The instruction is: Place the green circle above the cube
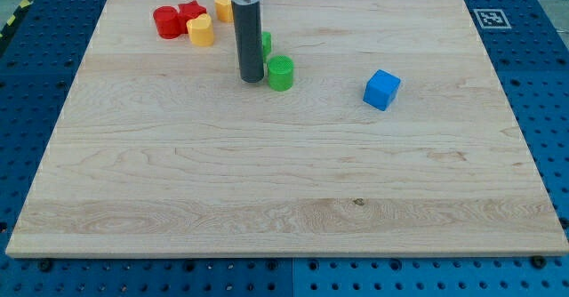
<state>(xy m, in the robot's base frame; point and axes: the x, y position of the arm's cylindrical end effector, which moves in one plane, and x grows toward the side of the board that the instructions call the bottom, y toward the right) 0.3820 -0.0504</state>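
The table [267, 199] is largely bare, so open room lies between the blocks and every edge but the back one. The blue cube [382, 90] sits alone toward the view's right. The green circle [281, 73] stands left of it, with my tip [252, 79] set just beside its left, seemingly for a rightward push. No claw is fitted, so its state cannot be told.

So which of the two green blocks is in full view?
The green circle just right of my tip; the other green block is half hidden behind the rod.
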